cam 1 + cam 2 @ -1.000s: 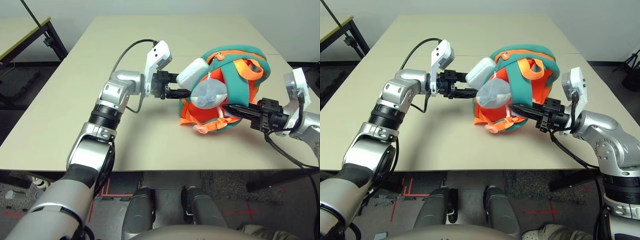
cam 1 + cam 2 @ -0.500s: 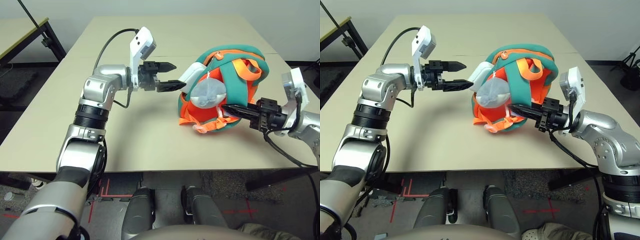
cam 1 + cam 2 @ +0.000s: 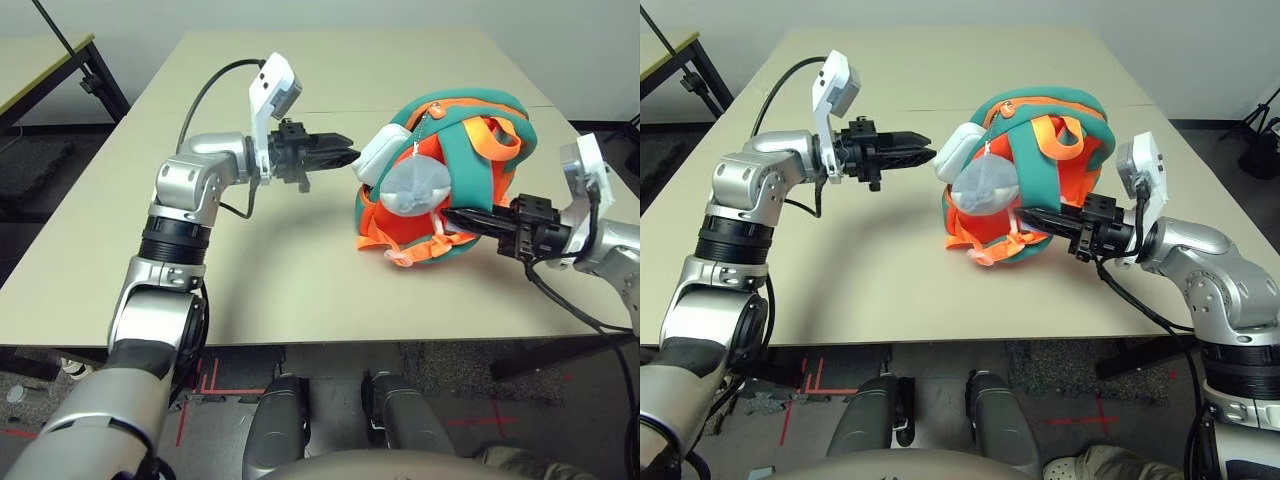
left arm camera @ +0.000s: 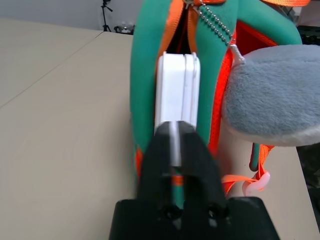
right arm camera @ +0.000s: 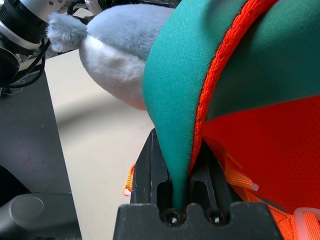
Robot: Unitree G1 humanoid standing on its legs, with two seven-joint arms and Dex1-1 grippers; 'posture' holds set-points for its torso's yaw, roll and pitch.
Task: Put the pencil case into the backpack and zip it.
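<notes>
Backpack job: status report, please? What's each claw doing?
Left gripper shut, empty, just short of the pencil case. Right gripper shut on backpack edge. Case half in the opening. Plush toy hangs beside it.

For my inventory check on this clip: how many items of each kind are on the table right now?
Backpack: 1
Pencil case, partly inside the backpack: 1
Plush toy hanging on the backpack: 1
Total: 3

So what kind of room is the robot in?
Probably a lab or workshop. The beige table is plain, red tape marks are stuck on the floor, and a black stand waits beside another table. The backpack looks like a practice thing.
</notes>
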